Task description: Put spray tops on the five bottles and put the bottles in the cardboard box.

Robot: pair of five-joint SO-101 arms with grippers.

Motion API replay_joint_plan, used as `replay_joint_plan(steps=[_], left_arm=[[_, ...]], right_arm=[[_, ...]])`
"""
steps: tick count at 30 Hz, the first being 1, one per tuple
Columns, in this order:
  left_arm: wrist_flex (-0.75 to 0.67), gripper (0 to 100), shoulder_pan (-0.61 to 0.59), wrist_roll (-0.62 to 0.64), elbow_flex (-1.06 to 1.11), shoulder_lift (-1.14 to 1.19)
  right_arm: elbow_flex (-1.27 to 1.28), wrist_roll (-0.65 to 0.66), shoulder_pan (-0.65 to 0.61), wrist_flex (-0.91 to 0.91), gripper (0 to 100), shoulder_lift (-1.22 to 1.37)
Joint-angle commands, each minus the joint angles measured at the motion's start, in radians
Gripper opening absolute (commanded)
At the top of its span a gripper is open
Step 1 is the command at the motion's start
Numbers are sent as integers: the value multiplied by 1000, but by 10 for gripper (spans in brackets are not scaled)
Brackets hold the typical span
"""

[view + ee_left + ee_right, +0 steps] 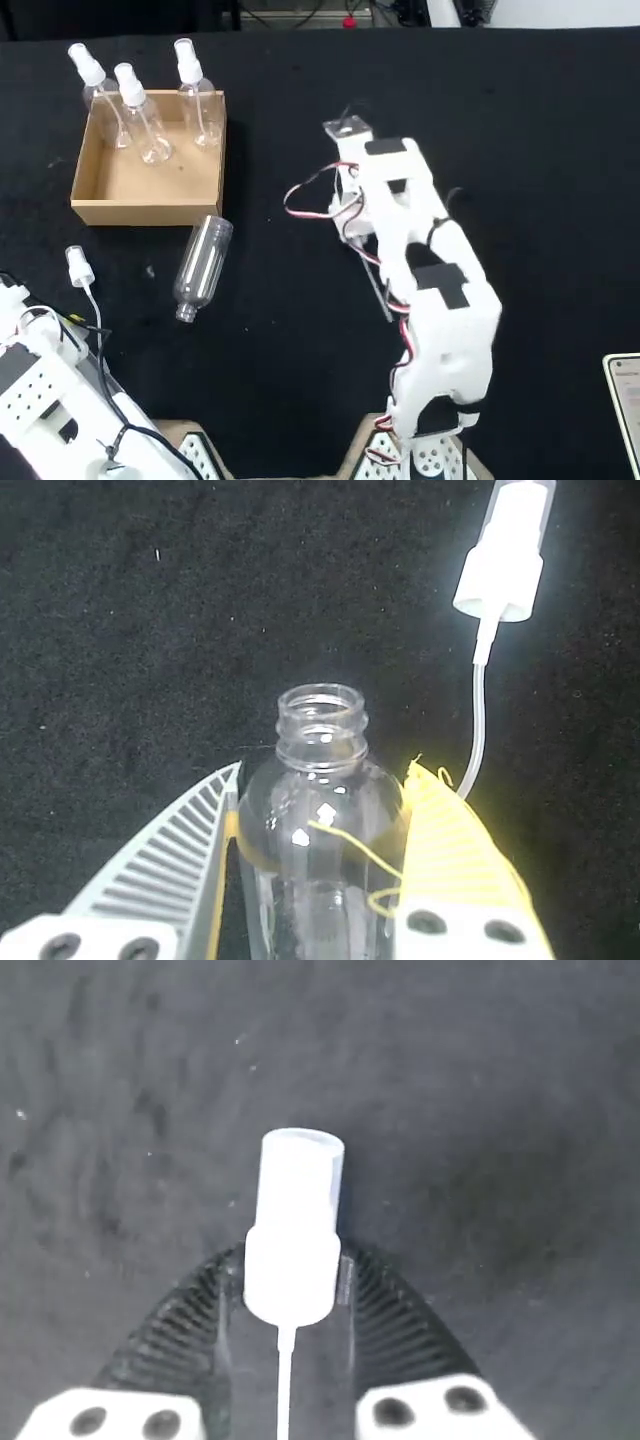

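Already, three capped bottles (140, 120) stand in the cardboard box (150, 212). The left gripper (325, 780) clamps an uncapped bottle (320, 720), and the right gripper (288, 1265) pinches a spray top (295, 1190). A fifth bottle (203, 268) lies topless beside the box, so two remain to be capped and boxed.

A shallow brown cardboard box (148, 211) sits upper left on the black cloth table (550, 150). Three clear plastic bottles with white spray tops (143, 120) stand along its far side. Just below its lower right corner a clear uncapped plastic bottle (203, 265) lies on its side. A loose white spray top with thin tube (79, 266) lies at the left edge, just above the white left arm (40, 390). The white right arm (430, 290) extends up from bottom centre.
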Motion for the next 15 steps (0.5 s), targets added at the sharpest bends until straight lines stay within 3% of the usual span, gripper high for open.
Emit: replay_joint_plan(steps=[1,8,15], left_arm=[[-14,55,5,3,-21,-18],[-14,55,8,3,-22,-18],[-14,55,5,3,-21,-18]], right_arm=[[133,54,3,-86,22,-183],[214,58,6,-92,251,-239],[128,-20,-2,23,254,-269]])
